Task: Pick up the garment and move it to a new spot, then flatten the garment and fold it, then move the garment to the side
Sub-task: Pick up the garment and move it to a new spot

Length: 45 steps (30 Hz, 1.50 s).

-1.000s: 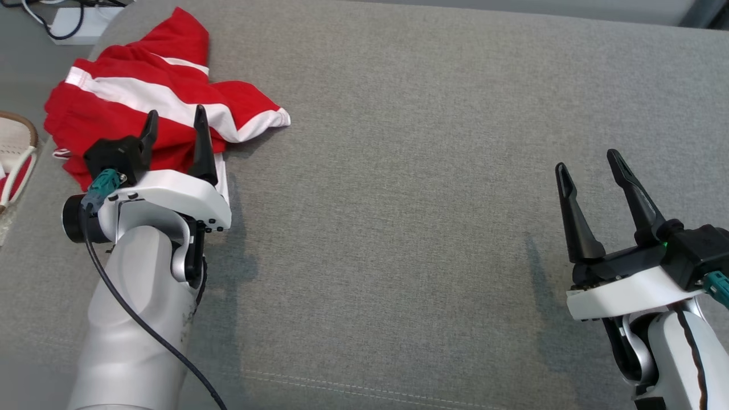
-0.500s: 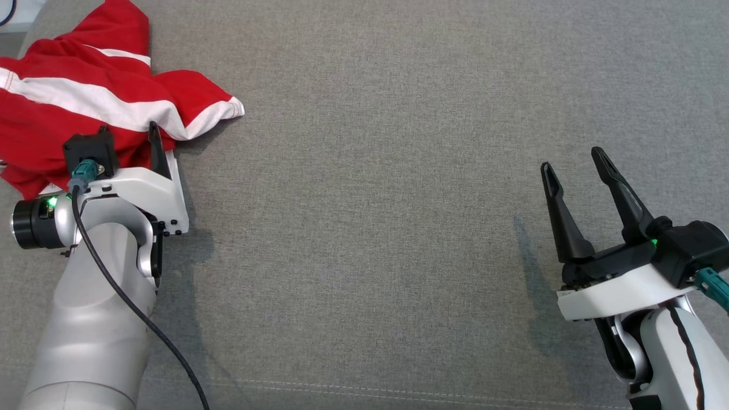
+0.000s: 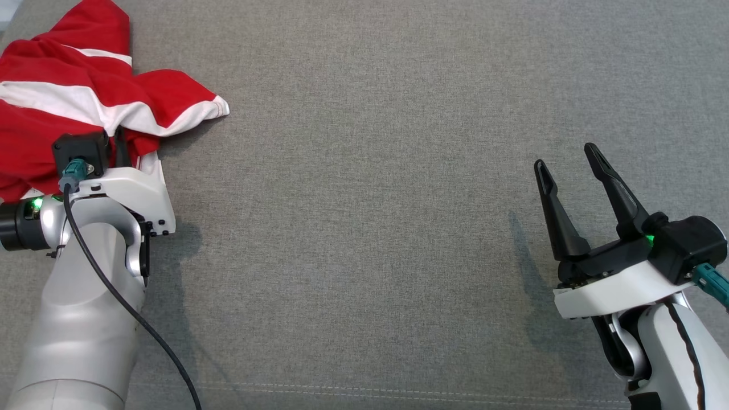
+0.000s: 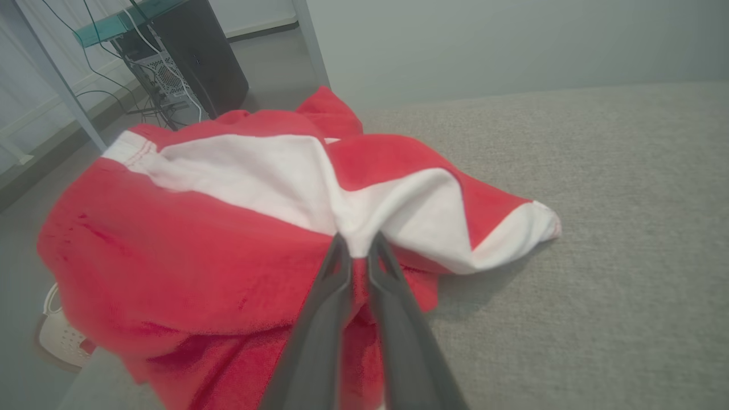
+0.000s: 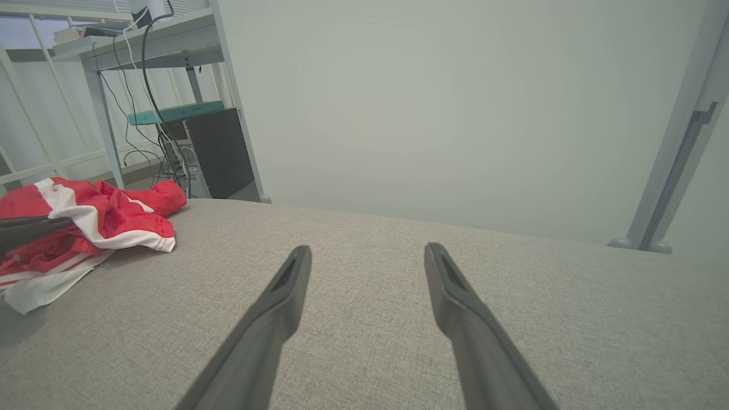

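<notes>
Left end effector [image 4: 359,244] pinching garment [image 4: 171,250] — crumpled heap.

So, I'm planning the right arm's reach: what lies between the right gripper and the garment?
The stretch between the right gripper and the garment is bare grey cushion, plain in the head view and the right wrist view.
</notes>
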### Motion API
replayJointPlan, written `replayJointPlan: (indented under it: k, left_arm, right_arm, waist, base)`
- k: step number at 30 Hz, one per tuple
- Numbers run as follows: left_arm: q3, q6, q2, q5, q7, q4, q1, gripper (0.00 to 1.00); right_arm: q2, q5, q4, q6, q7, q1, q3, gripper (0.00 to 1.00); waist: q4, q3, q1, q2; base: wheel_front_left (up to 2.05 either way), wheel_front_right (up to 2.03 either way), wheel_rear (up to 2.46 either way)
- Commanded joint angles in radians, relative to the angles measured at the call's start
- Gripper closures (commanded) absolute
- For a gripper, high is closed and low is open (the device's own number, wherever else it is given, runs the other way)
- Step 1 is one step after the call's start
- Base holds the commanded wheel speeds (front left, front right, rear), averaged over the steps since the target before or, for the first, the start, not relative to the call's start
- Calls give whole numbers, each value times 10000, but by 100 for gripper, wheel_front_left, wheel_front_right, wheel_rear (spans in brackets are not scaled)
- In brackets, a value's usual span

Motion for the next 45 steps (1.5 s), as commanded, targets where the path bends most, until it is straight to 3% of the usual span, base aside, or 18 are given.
replayJointPlan:
  k: [1,13,22,38,45]
  left_arm:
    - [234,-33,544,-63,-103,-327,-288,100]
    - [521,-364,607,-315,-103,-1786,387,100]
    - [583,-721,322,-451,-103,-2909,713,100]
    - [-248,-1060,-756,-604,-103,-4643,1410,100]
    - [-1307,-964,-1040,-1098,-58,-4858,1281,100]
  right_arm:
    - [-65,111,-318,71,-132,-211,232,0]
    - [194,201,-232,71,-132,-102,111,0]
    - [457,226,-176,71,-132,233,-59,0]
    - [802,231,-184,71,-132,832,-352,0]
    - [836,212,-171,71,-132,1029,-370,0]
  waist:
    - [-14,6,0,0]
    - [-95,-523,0,0]
    - [-283,-1263,0,0]
    - [-1323,-2454,0,0]
    - [-2085,-2762,0,0]
  base:
    - [0,0,0]
    - [0,0,0]
    - [0,0,0]
    - [0,0,0]
    - [0,0,0]
